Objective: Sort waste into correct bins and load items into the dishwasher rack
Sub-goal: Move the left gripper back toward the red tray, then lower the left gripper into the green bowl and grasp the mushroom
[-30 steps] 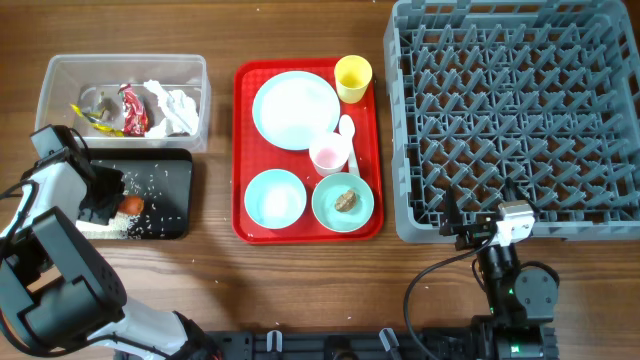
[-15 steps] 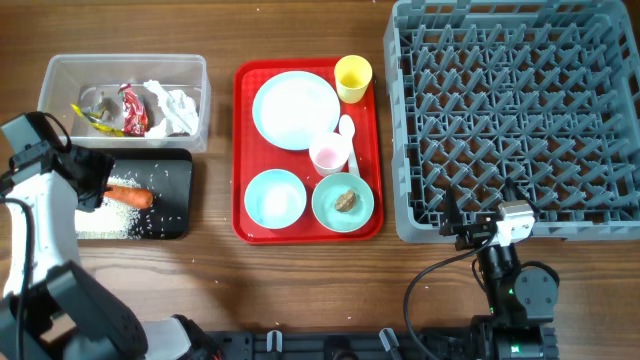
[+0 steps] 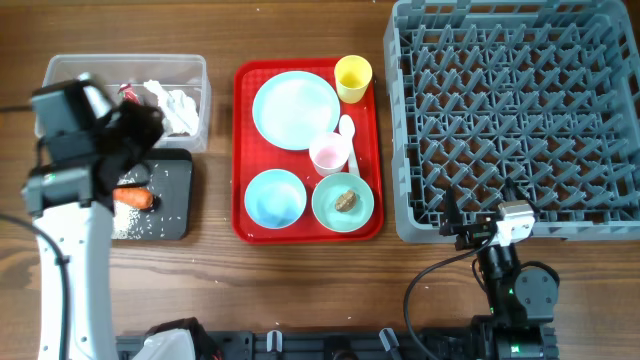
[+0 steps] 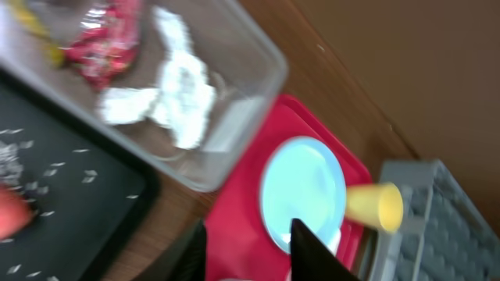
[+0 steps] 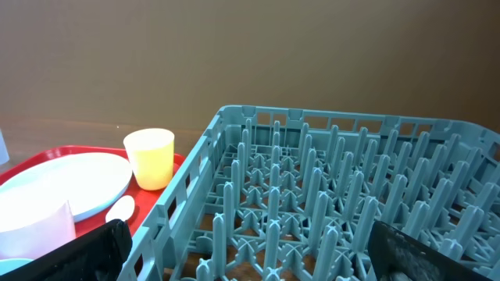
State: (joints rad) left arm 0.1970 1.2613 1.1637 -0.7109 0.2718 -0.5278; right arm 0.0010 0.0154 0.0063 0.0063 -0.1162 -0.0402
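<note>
Since half a second ago your left arm has lifted off the black tray (image 3: pixel 172 172) and swung right. The carrot (image 3: pixel 133 198) lies there, its long axis running left to right. Your left gripper (image 4: pixel 250 254) is spread with nothing between its fingers, and it looks over the clear tub (image 4: pixel 234 117) in the far-left corner, which holds a red wrapper (image 4: pixel 101 39) and tissue (image 4: pixel 176 94). The waste still to sort, I judge, is the brown food lump (image 3: pixel 346 200). It is roundish with no real long axis and sits in the right-hand bowl (image 3: pixel 322 190) on the red tray (image 3: pixel 240 150), to the right of your left gripper. Your right gripper (image 5: pixel 250 238) is wide open and parked by the dishwasher rack (image 3: pixel 520 110) at the near edge. It is nearer the lump, but both bins are on the left. The bowl wall and the white-pink cup (image 3: pixel 329 154) just beyond it crowd the lump, so come from above.
</note>
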